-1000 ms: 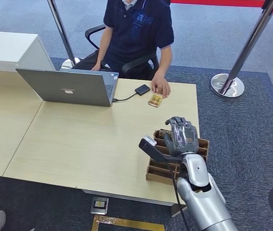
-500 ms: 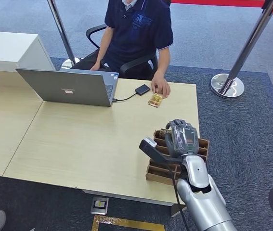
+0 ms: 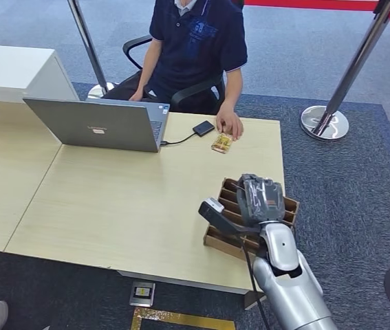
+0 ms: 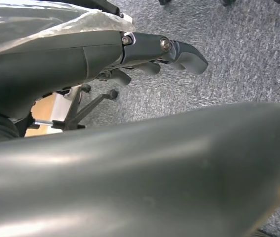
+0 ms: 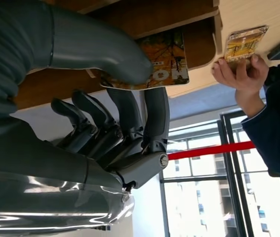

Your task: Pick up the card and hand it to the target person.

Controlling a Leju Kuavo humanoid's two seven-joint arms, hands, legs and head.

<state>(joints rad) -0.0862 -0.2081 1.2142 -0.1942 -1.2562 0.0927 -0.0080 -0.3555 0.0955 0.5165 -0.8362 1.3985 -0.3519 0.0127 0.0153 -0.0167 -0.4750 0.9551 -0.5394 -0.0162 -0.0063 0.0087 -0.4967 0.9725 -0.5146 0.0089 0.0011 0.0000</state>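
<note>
My right hand [image 3: 260, 199] reaches down into a brown slotted card holder [image 3: 223, 238] at the table's near right corner. In the right wrist view the hand [image 5: 123, 123] pinches a card with an orange picture [image 5: 164, 61] between thumb and fingers, just at the holder's [image 5: 93, 84] edge. The person [image 3: 197, 41] sits across the table in a dark blue shirt. One of the person's hands [image 3: 230, 126] rests on a second, similar card [image 3: 222, 142] lying on the table. My left hand [image 4: 160, 49] hangs beside my body over grey carpet, fingers stretched out, holding nothing.
An open grey laptop [image 3: 99, 124] stands at the table's [image 3: 130, 199] far left, with a cable to a small black device [image 3: 203, 128]. A metal stanchion base [image 3: 325, 122] stands on the carpet to the right, and another post [image 3: 86, 41] behind the laptop.
My right hand has dipped lower into the holder with its fingers curled further in. The holder has shifted and turned slightly on the table. The person has not moved.
</note>
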